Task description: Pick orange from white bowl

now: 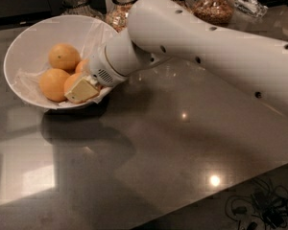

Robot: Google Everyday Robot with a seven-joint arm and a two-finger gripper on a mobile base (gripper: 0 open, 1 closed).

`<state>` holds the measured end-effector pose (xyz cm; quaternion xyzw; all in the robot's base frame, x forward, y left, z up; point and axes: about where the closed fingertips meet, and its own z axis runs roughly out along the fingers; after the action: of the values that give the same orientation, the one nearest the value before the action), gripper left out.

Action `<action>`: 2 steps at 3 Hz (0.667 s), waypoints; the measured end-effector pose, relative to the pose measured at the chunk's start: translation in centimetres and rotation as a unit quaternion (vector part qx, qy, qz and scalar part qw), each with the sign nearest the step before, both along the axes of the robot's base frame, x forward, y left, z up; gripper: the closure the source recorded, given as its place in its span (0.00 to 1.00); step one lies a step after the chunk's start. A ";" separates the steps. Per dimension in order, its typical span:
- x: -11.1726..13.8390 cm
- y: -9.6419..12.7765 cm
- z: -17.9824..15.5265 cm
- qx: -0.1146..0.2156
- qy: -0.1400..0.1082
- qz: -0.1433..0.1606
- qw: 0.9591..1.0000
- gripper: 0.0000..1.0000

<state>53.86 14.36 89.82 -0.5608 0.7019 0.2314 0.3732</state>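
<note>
Lifting now could roll the orange point(72, 81) into the other oranges point(64, 56) or snag the crinkled wrap point(25, 78), because the gripper point(81, 90) lies against it inside the white bowl point(24, 44) (whether it grips, I cannot tell).

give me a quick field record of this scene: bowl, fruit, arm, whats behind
surface: dark glossy table
bowl: white bowl, left side of the table, lined with crinkled wrap
fruit: at least three in the bowl: back orange, front-left orange, third orange
end effector: inside the bowl by its near right rim, against the third orange
arm: reaches in from the right
behind: glass jars
progress: no fruit lifted out yet
</note>
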 end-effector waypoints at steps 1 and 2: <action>0.0 0.0 0.0 0.000 0.000 0.000 1.000 0.71; 0.0 0.0 0.0 0.000 0.000 0.000 1.000 0.95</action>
<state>53.86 14.36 89.82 -0.5609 0.7019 0.2314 0.3732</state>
